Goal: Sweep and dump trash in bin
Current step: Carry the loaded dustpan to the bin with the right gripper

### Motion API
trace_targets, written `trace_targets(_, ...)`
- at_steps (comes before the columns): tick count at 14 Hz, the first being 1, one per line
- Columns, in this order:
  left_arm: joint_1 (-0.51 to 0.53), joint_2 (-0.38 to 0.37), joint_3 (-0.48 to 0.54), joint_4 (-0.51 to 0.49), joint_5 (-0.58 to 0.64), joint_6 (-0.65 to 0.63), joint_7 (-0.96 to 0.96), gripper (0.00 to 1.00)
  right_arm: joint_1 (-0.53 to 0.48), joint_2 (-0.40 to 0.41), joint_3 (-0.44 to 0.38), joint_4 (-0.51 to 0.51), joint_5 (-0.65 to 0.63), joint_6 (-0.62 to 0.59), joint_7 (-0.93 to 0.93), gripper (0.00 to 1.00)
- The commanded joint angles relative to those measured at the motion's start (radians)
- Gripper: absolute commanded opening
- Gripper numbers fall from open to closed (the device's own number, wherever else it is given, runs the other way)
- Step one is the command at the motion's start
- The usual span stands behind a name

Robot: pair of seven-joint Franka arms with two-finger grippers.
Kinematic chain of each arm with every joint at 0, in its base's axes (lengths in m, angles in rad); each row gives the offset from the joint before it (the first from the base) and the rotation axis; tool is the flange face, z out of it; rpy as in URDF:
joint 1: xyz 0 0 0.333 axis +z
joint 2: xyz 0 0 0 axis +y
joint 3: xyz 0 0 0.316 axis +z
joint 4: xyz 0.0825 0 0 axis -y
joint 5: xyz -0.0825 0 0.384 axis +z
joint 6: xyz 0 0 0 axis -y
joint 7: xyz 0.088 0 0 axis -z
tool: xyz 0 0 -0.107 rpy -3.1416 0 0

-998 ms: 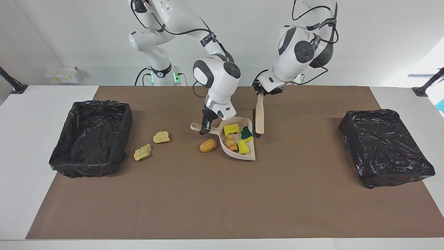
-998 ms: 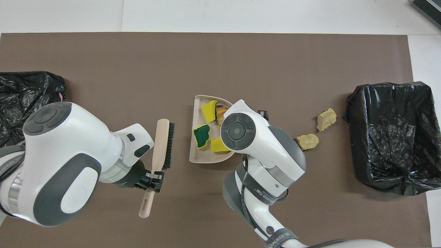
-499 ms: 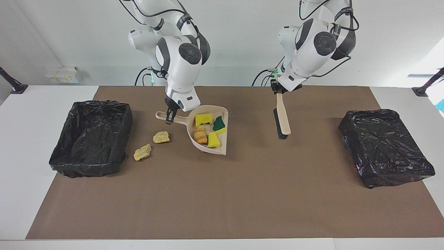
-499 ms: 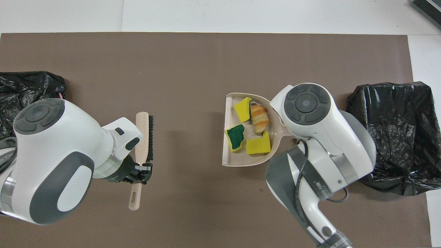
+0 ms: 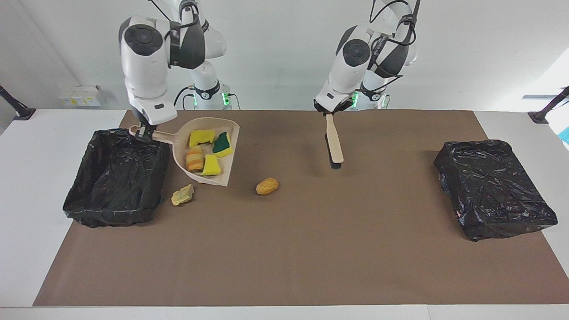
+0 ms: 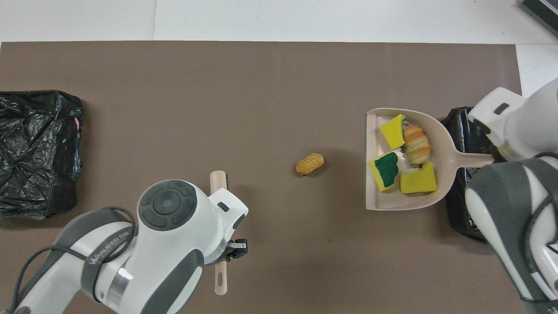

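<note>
The right gripper is clamped on the handle of the beige dustpan, holding it raised and tilted at the edge of the black-lined bin at the right arm's end of the table. The handle lies over the bin's rim; the pan itself is still over the brown mat, not over the bin opening. Four pieces of trash rest in the pan: two yellow sponge blocks, a green-topped block and an orange-striped piece. On the mat, a pale yellow lump lies just beside the bin, below the pan's open edge, and a tan-orange lump lies near the middle of the mat, well apart from both. The left gripper is closed on the handle of the beige brush, which is held roughly level, bristle end toward the mat's middle. A second black-lined bin stands at the left arm's end of the table.
</note>
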Motion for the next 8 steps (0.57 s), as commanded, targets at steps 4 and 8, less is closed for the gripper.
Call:
trace_targets(4, -0.15, -0.018, 0.012, -0.161, 0.018, 0.203, -0.124, 0.0, -0.212, 0.0, 0.009, -0.003, -0.113, 0.14, -0.168, 0.0)
trace_targets(8, -0.187, 0.014, 0.012, -0.201, 0.017, 0.379, -0.144, 0.0, -0.252, -0.026, 0.008, -0.056, -0.312, 0.24, -0.173, 0.0)
